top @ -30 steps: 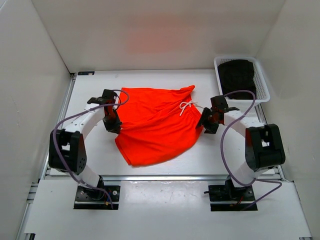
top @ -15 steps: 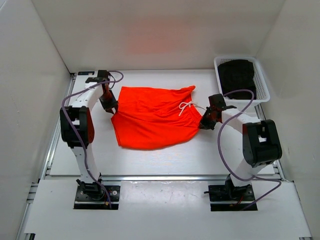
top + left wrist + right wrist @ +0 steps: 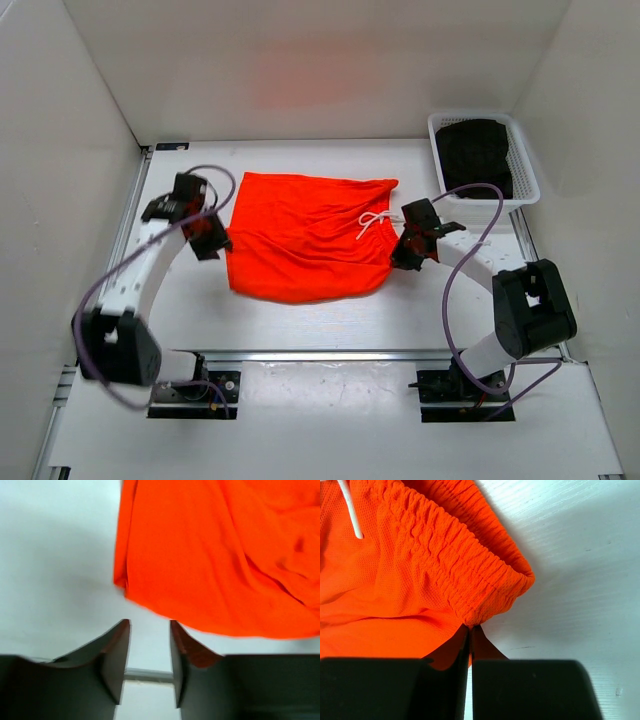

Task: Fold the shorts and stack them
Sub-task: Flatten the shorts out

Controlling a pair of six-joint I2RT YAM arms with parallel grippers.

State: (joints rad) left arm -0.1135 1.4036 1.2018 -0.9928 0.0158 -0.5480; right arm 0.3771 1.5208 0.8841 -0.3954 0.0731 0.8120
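Overhead, the shorts (image 3: 305, 238) lie spread between the left gripper (image 3: 213, 243) and the right gripper (image 3: 402, 256). From the left wrist, its jaws stand apart and empty, with the shorts just ahead. From the right wrist, its jaws clamp the waistband (image 3: 455, 575) corner. The cloth looks limp and light, so corners probably hold best.

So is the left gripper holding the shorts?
No, the left gripper is open, with only table between its fingers and the shorts lying just beyond.

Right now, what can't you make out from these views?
- Basket contents, top view: dark, too small to identify.
- Shorts, left wrist view: cut off by the top and right edges.
- Right gripper, wrist view: shut jaws hide how much waistband is pinched.
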